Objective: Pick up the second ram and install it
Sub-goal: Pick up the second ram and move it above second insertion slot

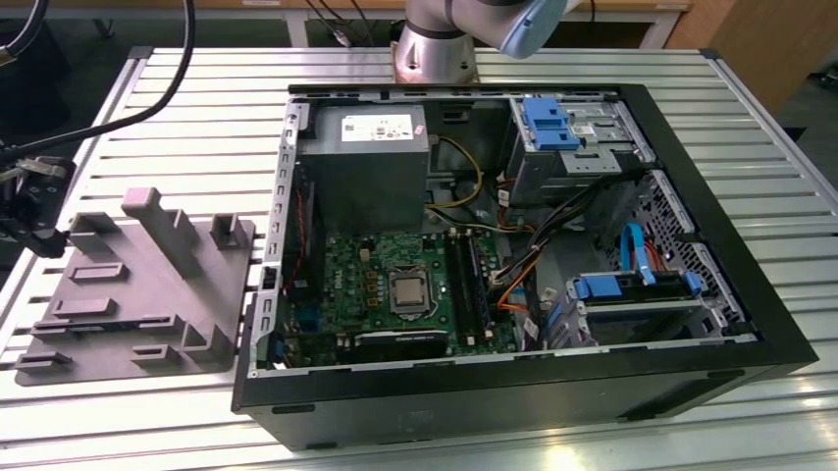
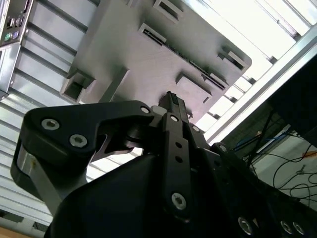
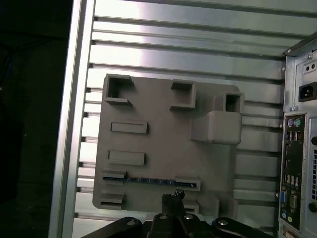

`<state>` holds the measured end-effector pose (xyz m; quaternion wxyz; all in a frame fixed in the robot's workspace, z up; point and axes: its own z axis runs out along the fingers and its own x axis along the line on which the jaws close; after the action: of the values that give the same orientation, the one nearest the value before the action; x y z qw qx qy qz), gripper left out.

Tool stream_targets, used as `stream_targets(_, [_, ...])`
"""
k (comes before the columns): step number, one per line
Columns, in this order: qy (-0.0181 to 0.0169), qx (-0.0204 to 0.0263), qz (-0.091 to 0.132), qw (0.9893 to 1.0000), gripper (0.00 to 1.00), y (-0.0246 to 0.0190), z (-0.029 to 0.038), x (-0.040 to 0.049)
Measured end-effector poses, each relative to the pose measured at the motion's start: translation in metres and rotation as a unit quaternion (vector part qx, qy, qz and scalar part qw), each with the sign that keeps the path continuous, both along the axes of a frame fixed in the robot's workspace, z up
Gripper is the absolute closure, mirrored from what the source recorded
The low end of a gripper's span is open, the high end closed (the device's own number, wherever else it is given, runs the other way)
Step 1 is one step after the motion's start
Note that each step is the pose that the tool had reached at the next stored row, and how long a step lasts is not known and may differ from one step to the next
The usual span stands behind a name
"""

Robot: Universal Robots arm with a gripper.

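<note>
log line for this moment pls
gripper: above fixture, near ram | ram: on edge in fixture slot, not lifted | case: open, beside fixture

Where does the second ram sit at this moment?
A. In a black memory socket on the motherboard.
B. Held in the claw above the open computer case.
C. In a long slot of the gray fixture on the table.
C: in the first wrist view the second ram lies in a long slot of the gray fixture, close to the claw.
</note>
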<state>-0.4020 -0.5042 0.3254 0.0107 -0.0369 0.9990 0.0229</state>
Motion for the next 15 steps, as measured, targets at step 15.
stream_targets(15, [0.0, 0.0, 0.104, 0.9945, 0.89, 0.0, -0.0002, 0.0])
